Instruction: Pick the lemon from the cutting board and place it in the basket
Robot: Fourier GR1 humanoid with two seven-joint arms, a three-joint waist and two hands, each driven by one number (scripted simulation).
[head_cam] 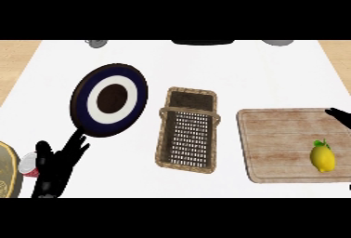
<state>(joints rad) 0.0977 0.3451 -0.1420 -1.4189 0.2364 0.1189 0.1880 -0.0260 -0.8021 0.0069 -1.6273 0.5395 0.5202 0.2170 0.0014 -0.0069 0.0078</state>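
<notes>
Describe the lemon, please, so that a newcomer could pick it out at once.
Start at the wooden cutting board on the counter's right side, just right of the wicker basket. The lemon lies on the board's near right part. It is the only thing on the board: small, oval, bright yellow, with a green leaf at its top.

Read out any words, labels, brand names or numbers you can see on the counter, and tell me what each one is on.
None: no text, number or sign can be read anywhere in the head view.
The lemon, cutting board, basket and the dark blue and white plate carry no lettering.
The gold-rimmed object at the left edge is cut off; no writing shows on it.
</notes>
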